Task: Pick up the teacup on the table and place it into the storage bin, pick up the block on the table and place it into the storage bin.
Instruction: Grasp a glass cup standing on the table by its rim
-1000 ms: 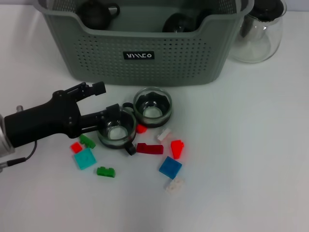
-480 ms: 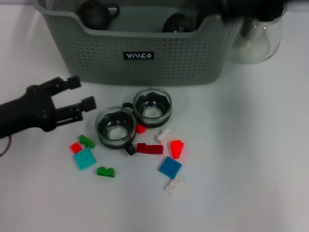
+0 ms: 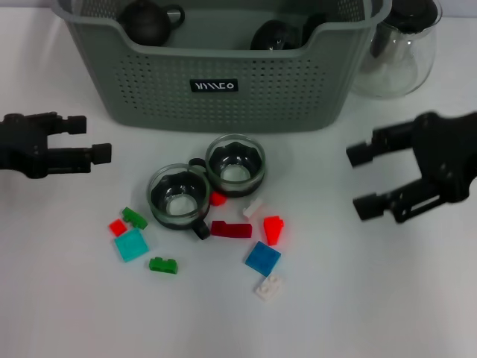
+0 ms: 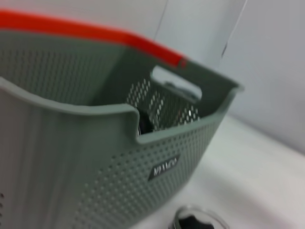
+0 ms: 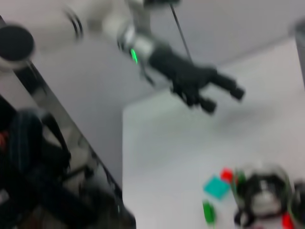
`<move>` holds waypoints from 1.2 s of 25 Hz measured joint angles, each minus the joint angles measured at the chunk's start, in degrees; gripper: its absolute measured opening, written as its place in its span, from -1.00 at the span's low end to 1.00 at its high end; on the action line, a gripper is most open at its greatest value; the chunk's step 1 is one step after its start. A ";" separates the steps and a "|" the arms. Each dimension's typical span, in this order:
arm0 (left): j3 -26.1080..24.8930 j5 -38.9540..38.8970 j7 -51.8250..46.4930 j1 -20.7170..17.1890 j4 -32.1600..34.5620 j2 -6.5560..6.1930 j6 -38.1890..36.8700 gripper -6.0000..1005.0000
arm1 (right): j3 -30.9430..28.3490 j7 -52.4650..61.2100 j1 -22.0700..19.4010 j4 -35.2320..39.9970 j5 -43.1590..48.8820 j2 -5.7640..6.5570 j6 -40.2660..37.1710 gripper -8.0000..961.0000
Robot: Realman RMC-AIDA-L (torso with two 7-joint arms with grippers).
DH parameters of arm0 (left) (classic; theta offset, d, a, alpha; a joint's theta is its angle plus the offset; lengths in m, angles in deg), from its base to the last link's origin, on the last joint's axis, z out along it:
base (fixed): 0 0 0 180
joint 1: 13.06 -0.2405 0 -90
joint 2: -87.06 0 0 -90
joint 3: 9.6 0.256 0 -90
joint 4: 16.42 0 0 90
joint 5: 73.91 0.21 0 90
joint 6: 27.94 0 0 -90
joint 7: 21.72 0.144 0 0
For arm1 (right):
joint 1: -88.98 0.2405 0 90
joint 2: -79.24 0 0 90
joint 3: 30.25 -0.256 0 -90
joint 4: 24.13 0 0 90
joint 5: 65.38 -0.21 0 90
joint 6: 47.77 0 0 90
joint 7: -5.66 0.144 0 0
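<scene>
Both pincers (image 3: pixel 91 139) (image 3: pixel 364 181) open (teacups (image 3: pixel 179 197) untouched).

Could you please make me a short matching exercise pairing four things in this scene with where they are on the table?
Things:
1. left gripper
2. right gripper
3. storage bin
4. white block

Places:
A. nearest the robot, below the blue block
B. far side of the table, behind the two teacups
C. open, over the table's left side
D. open, over the table's right side, in front of the glass pitcher

Pairs: 1-C, 2-D, 3-B, 4-A
</scene>
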 joint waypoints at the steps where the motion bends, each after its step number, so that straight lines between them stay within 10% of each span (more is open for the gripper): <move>1: 1.63 0.46 -2.42 0.43 1.71 0.05 -0.15 0.71 | -0.05 0.01 0.25 -0.01 1.92 -0.35 0.07 0.94; 13: 20.53 10.94 -30.56 8.86 16.35 -0.21 -0.38 0.70 | -0.45 2.12 2.37 -0.40 6.64 -0.88 1.41 0.93; 24: 35.54 27.81 -37.62 13.31 18.59 4.98 4.75 0.69 | -0.74 2.42 2.53 -1.92 7.39 -0.54 3.46 0.93; 30: 45.20 29.34 -42.96 12.60 17.67 5.23 10.25 0.68 | -0.74 2.01 2.36 -2.53 7.39 -0.55 4.03 0.93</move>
